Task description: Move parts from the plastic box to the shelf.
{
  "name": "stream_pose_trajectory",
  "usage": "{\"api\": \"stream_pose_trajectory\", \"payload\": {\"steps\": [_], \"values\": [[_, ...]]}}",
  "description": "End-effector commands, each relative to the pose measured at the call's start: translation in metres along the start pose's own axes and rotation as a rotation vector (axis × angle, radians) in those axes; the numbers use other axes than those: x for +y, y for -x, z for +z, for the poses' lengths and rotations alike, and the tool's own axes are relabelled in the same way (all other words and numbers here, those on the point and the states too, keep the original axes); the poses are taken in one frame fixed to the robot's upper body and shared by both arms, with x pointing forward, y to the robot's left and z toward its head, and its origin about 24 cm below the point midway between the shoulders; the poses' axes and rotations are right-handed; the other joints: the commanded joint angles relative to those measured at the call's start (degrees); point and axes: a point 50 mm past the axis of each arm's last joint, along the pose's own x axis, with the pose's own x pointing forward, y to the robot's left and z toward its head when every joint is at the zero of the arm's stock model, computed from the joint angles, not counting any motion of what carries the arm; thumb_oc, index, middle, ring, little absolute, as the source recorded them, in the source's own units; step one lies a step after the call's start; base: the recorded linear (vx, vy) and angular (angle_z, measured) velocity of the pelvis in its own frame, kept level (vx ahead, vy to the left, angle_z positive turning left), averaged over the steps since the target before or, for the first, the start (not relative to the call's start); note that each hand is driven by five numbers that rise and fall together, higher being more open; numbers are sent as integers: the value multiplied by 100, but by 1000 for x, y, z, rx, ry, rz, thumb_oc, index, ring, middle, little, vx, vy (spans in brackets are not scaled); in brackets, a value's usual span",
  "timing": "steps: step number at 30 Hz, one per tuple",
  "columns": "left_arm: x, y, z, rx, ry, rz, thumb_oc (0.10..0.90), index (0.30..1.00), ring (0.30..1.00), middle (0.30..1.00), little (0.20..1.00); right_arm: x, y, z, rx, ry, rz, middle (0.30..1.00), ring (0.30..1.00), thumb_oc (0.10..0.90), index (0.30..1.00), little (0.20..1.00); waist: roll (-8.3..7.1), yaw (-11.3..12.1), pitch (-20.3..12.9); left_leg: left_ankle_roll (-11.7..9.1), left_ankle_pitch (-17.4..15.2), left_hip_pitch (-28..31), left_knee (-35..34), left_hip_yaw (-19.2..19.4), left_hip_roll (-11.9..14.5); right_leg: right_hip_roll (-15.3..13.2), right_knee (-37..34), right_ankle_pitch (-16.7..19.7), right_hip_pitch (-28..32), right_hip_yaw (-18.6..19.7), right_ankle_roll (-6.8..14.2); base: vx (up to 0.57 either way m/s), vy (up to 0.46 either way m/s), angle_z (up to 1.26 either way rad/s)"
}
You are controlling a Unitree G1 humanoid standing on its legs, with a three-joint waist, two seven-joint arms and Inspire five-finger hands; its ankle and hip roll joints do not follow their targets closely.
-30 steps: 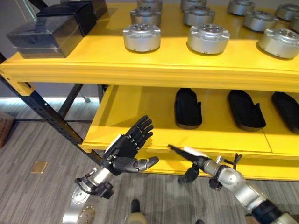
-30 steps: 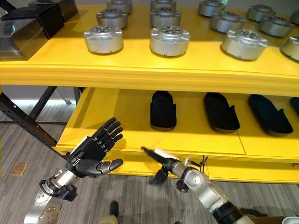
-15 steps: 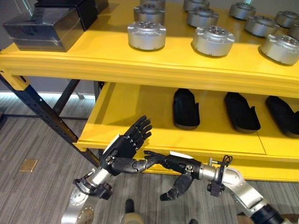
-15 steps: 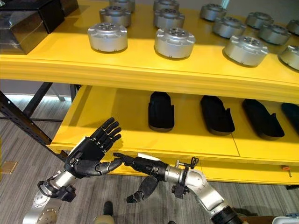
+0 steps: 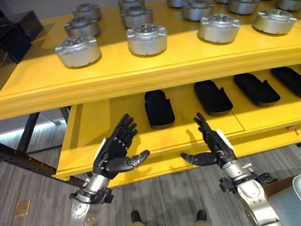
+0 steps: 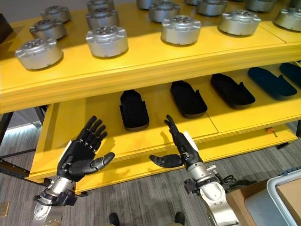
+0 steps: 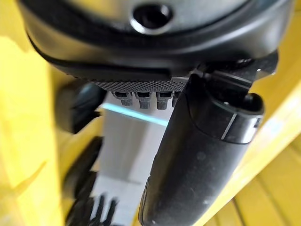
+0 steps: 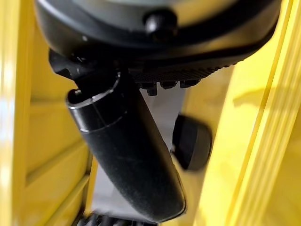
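1. while both hands hang in front of the yellow shelf (image 5: 141, 70), neither one holds anything.
2. the left hand (image 5: 113, 153) is raised before the front edge of the lower board, palm turned inward, fingers straight and spread, thumb sticking out toward the other hand.
3. the right hand (image 5: 214, 148) faces it from the other side, fingers straight and pointing up toward the shelf, thumb stretched out toward the left hand; the two hands are apart with a clear gap between them.
4. its own wrist view shows the left hand's thumb (image 7: 202, 160) extended with nothing against it, and the right wrist view shows the same for the right thumb (image 8: 124, 155).
5. on the upper board stand round silver metal parts (image 5: 146, 39) in rows, upright, running from the front edge to the back; one sits near the front left (image 5: 77, 50) and another near the front right (image 5: 219, 28).
6. on the lower board lie long black parts (image 5: 158, 108) side by side, each with its length running from front to back, spaced apart; the one nearest the left hand lies just behind it, and the next (image 5: 212, 97) lies behind the right hand.
7. a pale plastic box (image 6: 287, 188) shows at the lower right corner of the right eye view, on the floor side of the shelf, well apart from both hands.
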Motion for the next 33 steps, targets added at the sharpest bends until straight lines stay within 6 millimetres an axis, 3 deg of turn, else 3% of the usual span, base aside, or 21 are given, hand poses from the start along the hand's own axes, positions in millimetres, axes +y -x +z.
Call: {"api": "stream_pose_trajectory", "payload": {"steps": [1,4,5,7,9,13,14,15,16,17,19,26,28,30,33], "values": [[-1,-18,50,-289,-131,-15,900,1000,1000,1000,1000,-18,-18,57,-382,47,-205,1000,1000,900,1000,1000,-251,96,-91,-34,-805,182,627,246,179,-17,716,-695,-270,-317,-419,-19,-118,-26],[-1,-15,51,-315,-125,32,900,1000,1000,1000,1000,-15,-18,60,-393,15,-170,1000,1000,900,1000,1000,-161,66,-44,-128,-620,73,718,268,303,84,742,-745,-355,-315,-528,-16,-103,-15],[-3,-14,51,-329,-124,34,900,1000,1000,1000,1000,-13,-18,56,-376,-30,-152,1000,1000,900,1000,1000,-102,58,-26,-256,-223,-30,785,270,485,202,715,-790,-386,-387,-630,-13,-95,-9],[-6,-14,50,-324,-114,-1,900,1000,1000,1000,1000,-13,-17,52,-368,-4,-151,1000,1000,900,1000,1000,-74,-7,-11,-400,70,-44,828,476,635,247,652,-867,-290,-536,-658,-3,-79,-13],[-10,-17,48,-321,-114,-52,900,1000,1000,1000,1000,-13,-17,50,-356,1,-158,1000,1000,900,1000,1000,-72,-44,10,-396,37,-132,1006,569,576,273,597,-887,-255,-646,-693,-38,-47,19],[-15,-16,54,-370,-122,-79,900,1000,1000,1000,1000,-15,-21,42,-320,-16,-132,1000,1000,900,1000,1000,-113,178,32,133,-1006,-444,1554,-72,-613,333,462,-763,-348,-384,-713,-96,-24,-3],[-15,-14,57,-369,-137,-94,900,1000,1000,1000,1000,-13,-19,40,-305,-73,-114,1000,1000,900,1000,1000,-182,261,29,335,-1413,-478,1678,-274,-1048,383,372,-719,-308,-214,-692,-77,-24,-46],[-14,-12,57,-361,-130,-108,900,1000,1000,1000,1000,-11,-17,40,-300,-101,-104,1000,1000,900,1000,1000,-235,305,-16,443,-1611,-483,1642,-400,-1312,416,316,-679,-308,-108,-656,-82,-9,-50],[-15,-11,56,-341,-155,-126,900,1000,1000,1000,1000,-6,-16,39,-280,-121,-90,1000,1000,900,1000,1000,-247,410,-57,556,-1691,-465,1520,-844,-1690,556,263,-629,-296,133,-579,-100,31,-57],[-19,-12,54,-311,-177,-190,900,1000,1000,1000,1000,-3,-17,34,-239,-169,-93,1000,1000,900,1000,1000,-283,462,-142,598,-1543,-423,1217,-1115,-1770,682,193,-596,-306,307,-557,-122,60,-71],[-29,-15,49,-268,-213,-292,900,1000,1000,1000,1000,0,-20,30,-213,-200,-87,1000,1000,900,1000,1000,-341,467,-258,648,-1361,-256,744,-1286,-1733,795,26,-504,-286,492,-508,-163,87,-123],[-45,-26,41,-236,-187,-442,900,1000,1000,1000,1000,-2,-24,32,-222,-143,-91,1000,1000,900,1000,1000,-373,246,-333,685,-1102,8,101,-1198,-1598,943,-10,-463,-276,886,-480,-126,98,-30],[-47,-29,39,-238,-185,-448,900,1000,1000,1000,1000,-4,-25,34,-236,-131,-87,1000,1000,900,1000,1000,-412,210,-308,681,-1092,52,74,-1062,-1564,965,36,-477,-249,795,-482,-107,51,-32],[-47,-31,37,-252,-191,-417,900,1000,1000,1000,1000,0,-28,38,-266,-116,-53,1000,1000,900,1000,1000,-462,350,-249,626,-1088,184,88,-422,-1418,796,460,-627,-235,-57,-437,-133,19,-110],[-48,-33,37,-255,-183,-431,900,1000,1000,1000,1000,0,-31,37,-262,-105,-86,1000,1000,900,1000,1000,-453,372,-240,686,-1101,239,101,-251,-1354,615,655,-719,-229,-170,-414,-43,-26,-122]]}}
